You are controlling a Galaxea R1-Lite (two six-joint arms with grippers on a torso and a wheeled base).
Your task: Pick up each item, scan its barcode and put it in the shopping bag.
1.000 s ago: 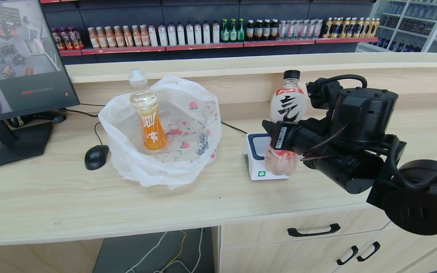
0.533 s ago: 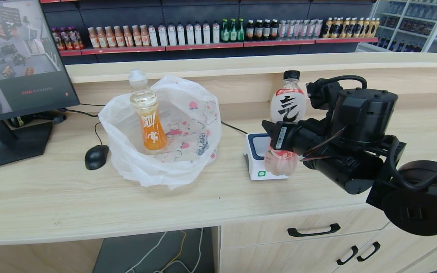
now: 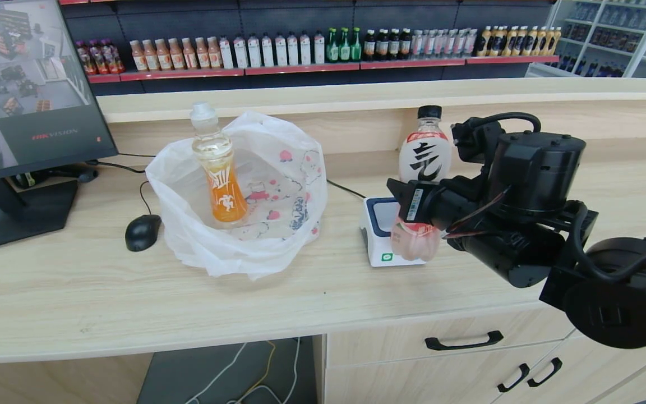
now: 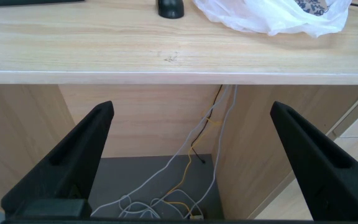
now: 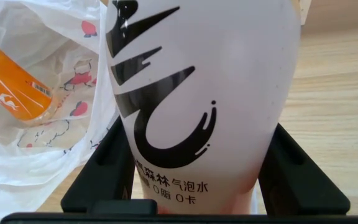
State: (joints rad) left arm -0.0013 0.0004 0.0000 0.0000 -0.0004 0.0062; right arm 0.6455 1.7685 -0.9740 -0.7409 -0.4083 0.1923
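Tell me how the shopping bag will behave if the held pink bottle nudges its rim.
The shopping bag looks like thin crumpled film, so its rim would probably fold under the pink bottle rather than resist. It likely weighs little, though the orange bottle standing inside may anchor it. A hard nudge could tip that upright bottle.

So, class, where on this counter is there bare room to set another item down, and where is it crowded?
Free: the front strip of the counter, bordered behind by the mouse and shopping bag. Crowded: around the scanner, where the right gripper holds the bottle.
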